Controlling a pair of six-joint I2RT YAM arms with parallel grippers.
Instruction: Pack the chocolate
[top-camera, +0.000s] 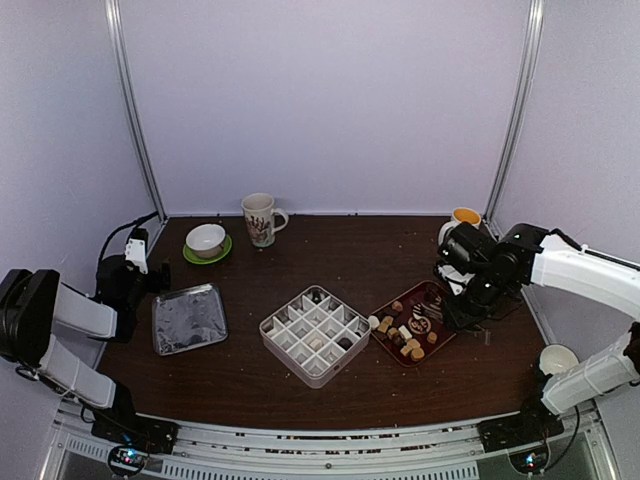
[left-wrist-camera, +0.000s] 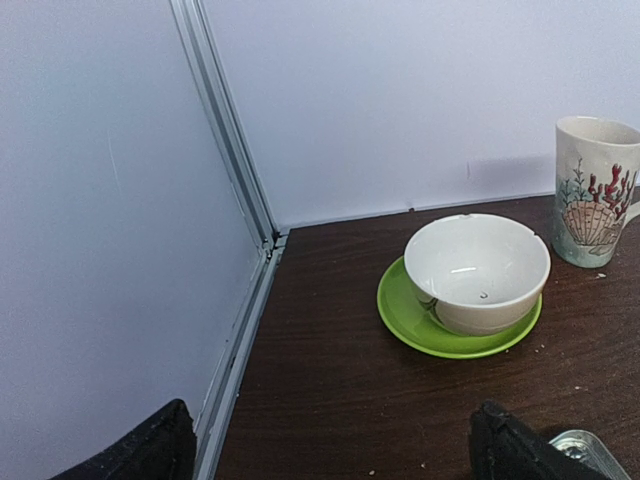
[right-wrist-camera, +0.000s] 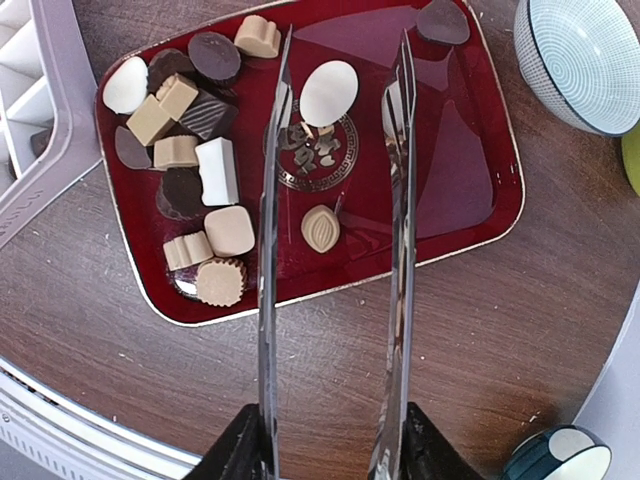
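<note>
Chocolates (right-wrist-camera: 220, 170) lie on the tray (right-wrist-camera: 470, 180), just right of the divided box (top-camera: 315, 335).

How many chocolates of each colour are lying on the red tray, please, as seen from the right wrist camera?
White chocolates: 3
Tan chocolates: 8
Dark brown chocolates: 6
Total: 17 on the red tray; the tongs may hide another.
</note>
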